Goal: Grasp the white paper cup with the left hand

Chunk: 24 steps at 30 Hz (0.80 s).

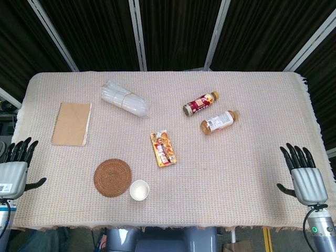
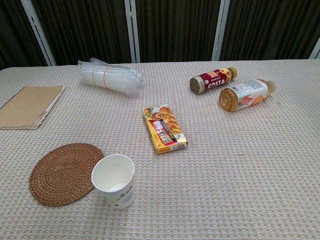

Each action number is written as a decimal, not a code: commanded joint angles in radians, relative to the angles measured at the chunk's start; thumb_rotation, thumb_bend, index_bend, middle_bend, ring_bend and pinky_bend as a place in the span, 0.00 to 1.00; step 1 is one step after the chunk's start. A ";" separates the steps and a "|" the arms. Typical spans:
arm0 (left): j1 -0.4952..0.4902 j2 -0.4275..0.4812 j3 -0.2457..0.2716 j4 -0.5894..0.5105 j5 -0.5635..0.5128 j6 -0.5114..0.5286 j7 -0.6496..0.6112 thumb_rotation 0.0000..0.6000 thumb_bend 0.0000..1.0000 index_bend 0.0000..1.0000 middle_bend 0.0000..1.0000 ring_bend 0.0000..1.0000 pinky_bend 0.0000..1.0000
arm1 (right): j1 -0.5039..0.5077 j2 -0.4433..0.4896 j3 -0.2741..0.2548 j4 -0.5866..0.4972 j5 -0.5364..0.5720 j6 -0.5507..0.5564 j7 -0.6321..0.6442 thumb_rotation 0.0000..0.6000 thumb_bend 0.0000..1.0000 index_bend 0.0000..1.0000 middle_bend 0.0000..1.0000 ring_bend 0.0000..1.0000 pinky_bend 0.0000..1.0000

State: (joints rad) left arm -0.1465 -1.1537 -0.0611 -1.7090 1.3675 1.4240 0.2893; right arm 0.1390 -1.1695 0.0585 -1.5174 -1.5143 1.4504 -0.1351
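Note:
The white paper cup (image 1: 139, 190) (image 2: 114, 180) stands upright and empty near the table's front edge, just right of a round woven coaster (image 1: 112, 178) (image 2: 65, 172). My left hand (image 1: 14, 168) hovers off the table's left edge, fingers spread and holding nothing, well to the left of the cup. At the table's right edge my right hand (image 1: 304, 176) is also spread with nothing in it. Neither hand shows in the chest view.
A brown notebook (image 1: 72, 124) (image 2: 27, 106) lies at the left. A bundle of clear plastic straws (image 1: 124, 99) (image 2: 109, 77) lies at the back. A snack box (image 1: 163, 148) (image 2: 164, 128) sits mid-table. Two bottles (image 1: 201, 104) (image 1: 219, 122) lie on their sides at the right.

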 commanded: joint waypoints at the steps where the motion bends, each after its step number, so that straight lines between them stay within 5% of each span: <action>1: 0.000 0.000 0.000 0.002 0.002 0.000 -0.003 1.00 0.00 0.00 0.00 0.00 0.00 | 0.000 0.000 0.000 0.000 0.000 0.000 0.000 1.00 0.00 0.00 0.00 0.00 0.00; 7: -0.003 0.009 0.012 -0.013 0.013 -0.019 -0.028 1.00 0.00 0.00 0.00 0.00 0.00 | 0.000 0.003 0.002 -0.005 0.002 -0.001 0.001 1.00 0.00 0.00 0.00 0.00 0.00; 13: -0.061 0.009 0.052 -0.060 0.148 -0.092 -0.054 1.00 0.00 0.00 0.00 0.00 0.00 | 0.002 0.012 0.009 -0.021 0.005 0.000 0.005 1.00 0.00 0.00 0.00 0.00 0.00; 24: -0.316 -0.113 0.012 -0.146 0.258 -0.408 0.201 1.00 0.00 0.04 0.00 0.00 0.07 | 0.006 0.014 0.037 -0.007 0.077 -0.029 -0.008 1.00 0.00 0.00 0.00 0.00 0.00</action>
State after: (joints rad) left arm -0.3943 -1.2198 -0.0340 -1.8358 1.5948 1.0921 0.4191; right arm 0.1451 -1.1553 0.0895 -1.5271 -1.4486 1.4268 -0.1404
